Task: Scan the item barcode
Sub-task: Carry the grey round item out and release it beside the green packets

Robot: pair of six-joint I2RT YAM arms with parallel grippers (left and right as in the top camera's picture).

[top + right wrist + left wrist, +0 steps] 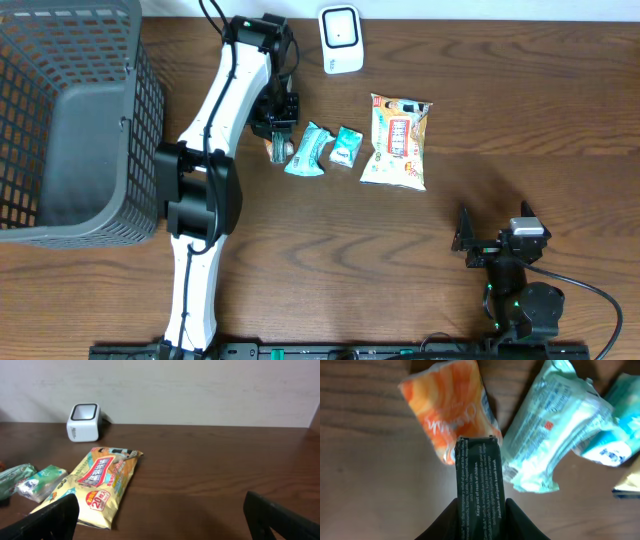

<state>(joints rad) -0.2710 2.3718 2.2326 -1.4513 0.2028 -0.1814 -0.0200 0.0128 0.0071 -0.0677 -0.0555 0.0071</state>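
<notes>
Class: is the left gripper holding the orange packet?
No, the left gripper is shut on a dark pack with white print; the orange packet lies on the table beyond it.

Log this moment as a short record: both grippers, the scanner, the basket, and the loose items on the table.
left gripper: shut on dark pack, over orange packet
right gripper: open, holding nothing
scanner: white, at far edge of table
basket: grey mesh, at left end
loose items: teal packet, smaller teal packet, yellow snack bag, side by side
</notes>
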